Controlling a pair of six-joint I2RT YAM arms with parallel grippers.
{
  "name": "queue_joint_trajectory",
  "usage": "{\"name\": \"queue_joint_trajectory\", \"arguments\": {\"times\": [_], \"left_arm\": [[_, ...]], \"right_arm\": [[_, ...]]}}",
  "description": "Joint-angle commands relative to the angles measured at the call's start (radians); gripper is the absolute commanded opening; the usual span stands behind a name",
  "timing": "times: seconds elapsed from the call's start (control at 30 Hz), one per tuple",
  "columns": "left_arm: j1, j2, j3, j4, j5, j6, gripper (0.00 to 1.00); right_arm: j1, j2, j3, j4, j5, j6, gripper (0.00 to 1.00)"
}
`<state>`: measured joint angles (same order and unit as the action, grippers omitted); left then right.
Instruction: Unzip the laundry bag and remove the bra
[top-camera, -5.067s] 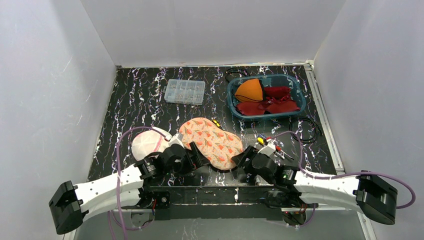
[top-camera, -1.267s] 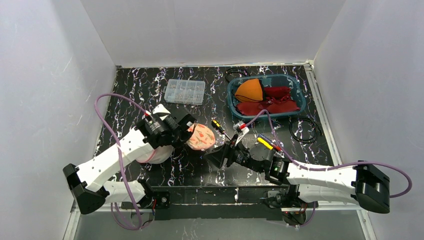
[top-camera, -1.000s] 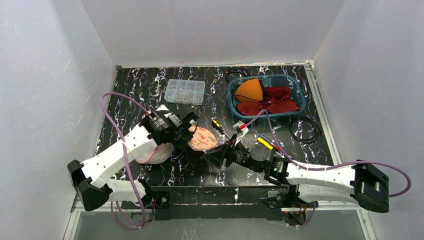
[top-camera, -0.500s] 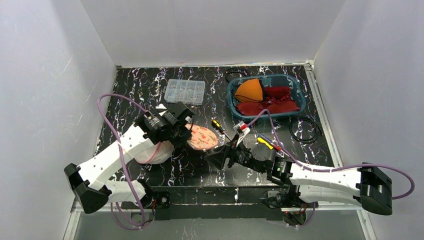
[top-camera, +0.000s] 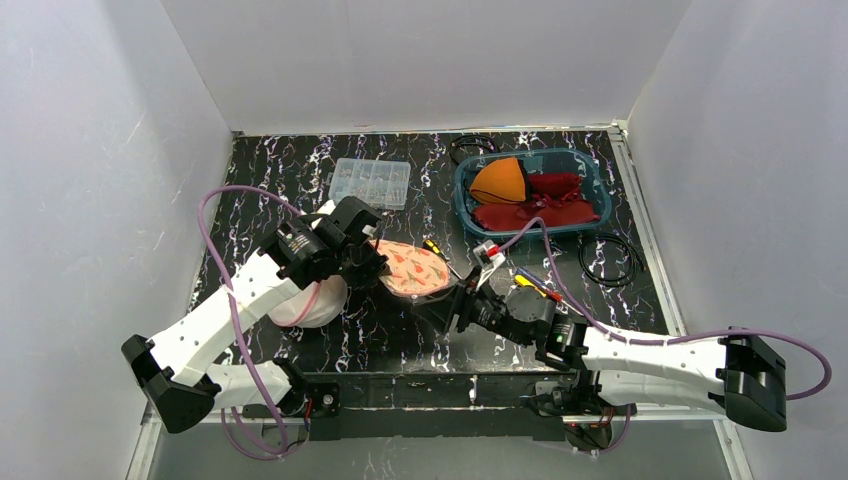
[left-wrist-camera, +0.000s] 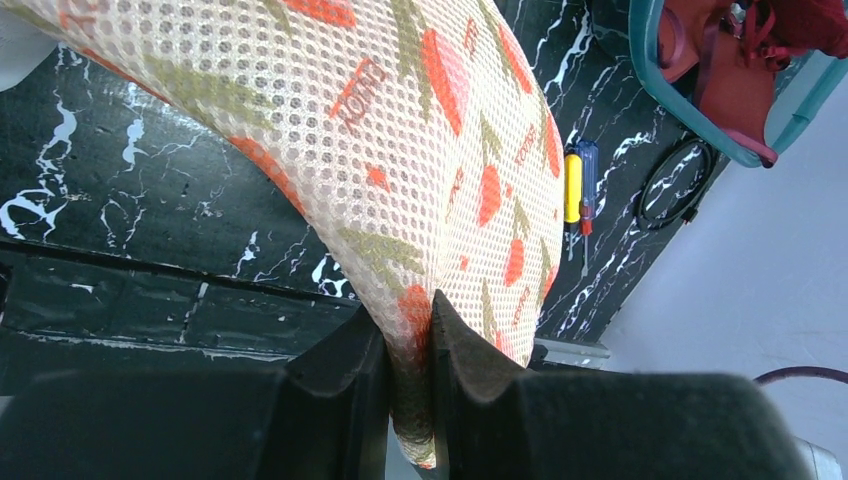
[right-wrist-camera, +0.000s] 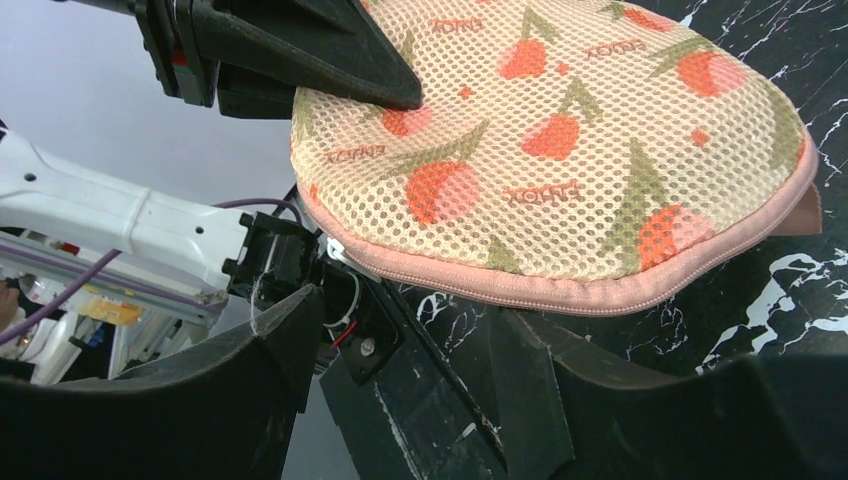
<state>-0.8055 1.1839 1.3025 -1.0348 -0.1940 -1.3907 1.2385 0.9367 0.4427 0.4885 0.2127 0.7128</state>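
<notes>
Laundry bag (top-camera: 415, 268) ctr of table (top-camera: 260, 180); parts box (top-camera: 369, 182) behind it, tub (top-camera: 461, 190) behind-R, screwdriver (top-camera: 436, 250) just R.

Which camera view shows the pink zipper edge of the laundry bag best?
The right wrist view: the zipper edge runs across the frame, sharp. The left wrist view shows only mesh pinched in the left tool. The top view shows the bag small.

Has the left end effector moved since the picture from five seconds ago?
Yes. The left end effector, shut on the laundry bag, has moved up and slightly left in the top view, closer to the clear parts box.
</notes>
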Motion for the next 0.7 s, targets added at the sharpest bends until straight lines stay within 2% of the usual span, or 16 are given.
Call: {"name": "queue_joint_trajectory", "arguments": {"times": [0.0, 0.33, 0.53, 0.67], "left_arm": [[0.01, -0.028, 0.0, 0.017, 0.023, 0.032, 0.0], [0.016, -0.039, -0.011, 0.016, 0.029, 0.019, 0.0], [0.028, -0.044, -0.011, -0.004, 0.01, -0.013, 0.0], [0.027, -0.043, -0.012, -0.017, 0.005, -0.033, 0.0]], "right_arm": [[0.004, -0.023, 0.031, 0.057, 0.043, 0.022, 0.68], [0.006, 0.003, 0.031, 0.121, 0.023, 0.06, 0.65], [0.005, -0.013, 0.028, 0.137, 0.009, 0.085, 0.67], [0.005, 0.001, 0.051, 0.109, 0.017, 0.1, 0.63]]}}
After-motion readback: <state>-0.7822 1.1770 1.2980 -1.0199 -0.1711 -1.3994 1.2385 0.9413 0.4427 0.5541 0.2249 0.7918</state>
